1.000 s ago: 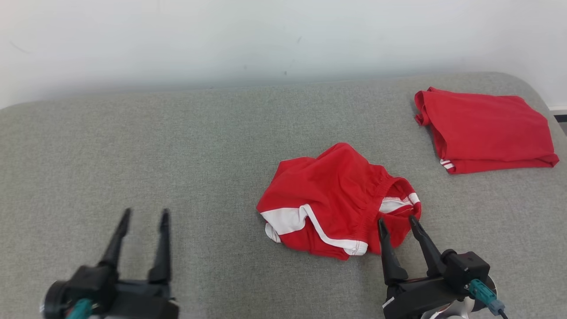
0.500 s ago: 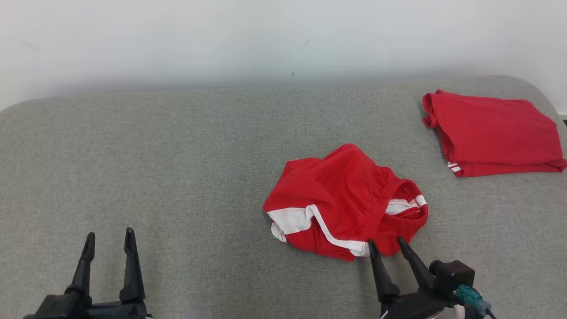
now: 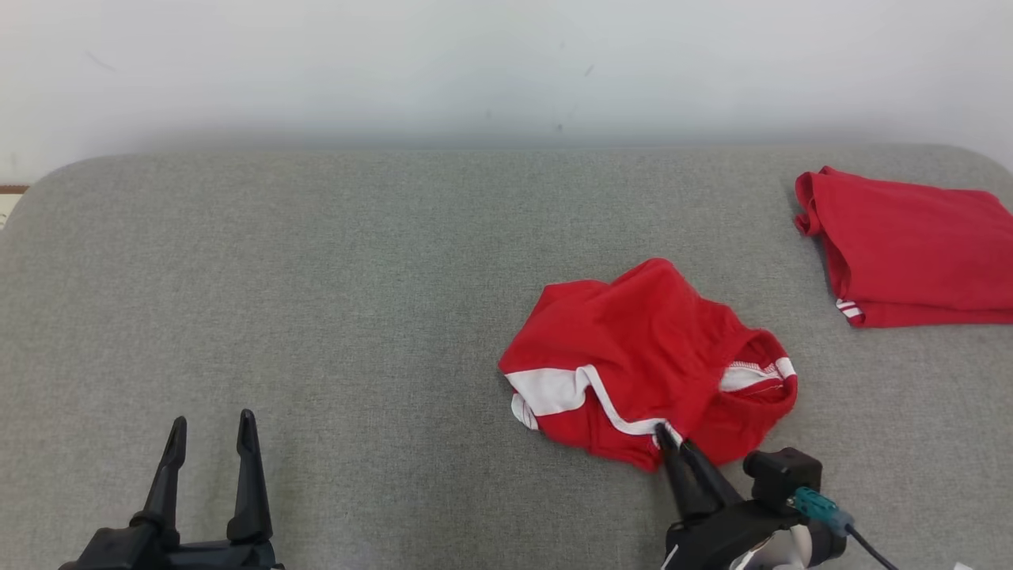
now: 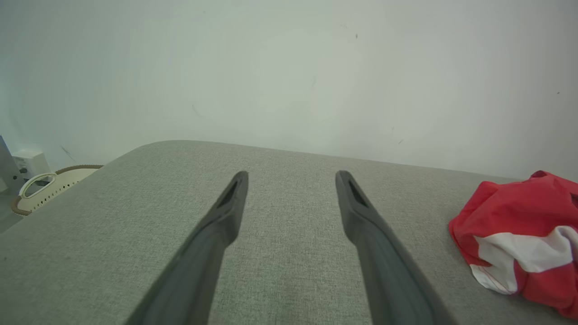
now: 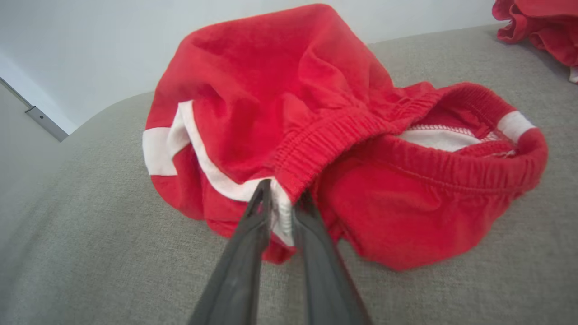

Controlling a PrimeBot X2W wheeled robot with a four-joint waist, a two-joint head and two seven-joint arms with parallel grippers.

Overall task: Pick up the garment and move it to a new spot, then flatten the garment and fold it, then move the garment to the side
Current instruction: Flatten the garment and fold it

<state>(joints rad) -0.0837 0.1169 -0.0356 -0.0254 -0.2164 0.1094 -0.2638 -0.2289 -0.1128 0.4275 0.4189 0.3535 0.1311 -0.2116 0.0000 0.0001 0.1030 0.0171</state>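
Observation:
The garment [image 3: 633, 348] is a pair of red shorts with white trim, lying crumpled on the grey cushioned surface [image 3: 356, 301] right of centre. My right gripper [image 3: 669, 439] is shut on the garment's near white-trimmed hem; in the right wrist view the two fingers pinch the white edge of the garment [image 5: 343, 117] at the gripper [image 5: 282, 201]. My left gripper [image 3: 210, 423] stands open at the lower left, far from the cloth, with nothing between its fingers [image 4: 226, 212]. The garment [image 4: 519, 239] shows at the right edge of the left wrist view.
A folded red garment [image 3: 910, 253] with white stripes lies at the back right of the surface, also visible as red cloth [image 5: 542, 27] in the right wrist view. A pale wall runs behind. A basket [image 4: 49, 189] sits beyond the left edge.
My right gripper has closed from open onto the garment's near hem. The head camera shifted, so the whole scene slid rightward and down. The left gripper stays open.

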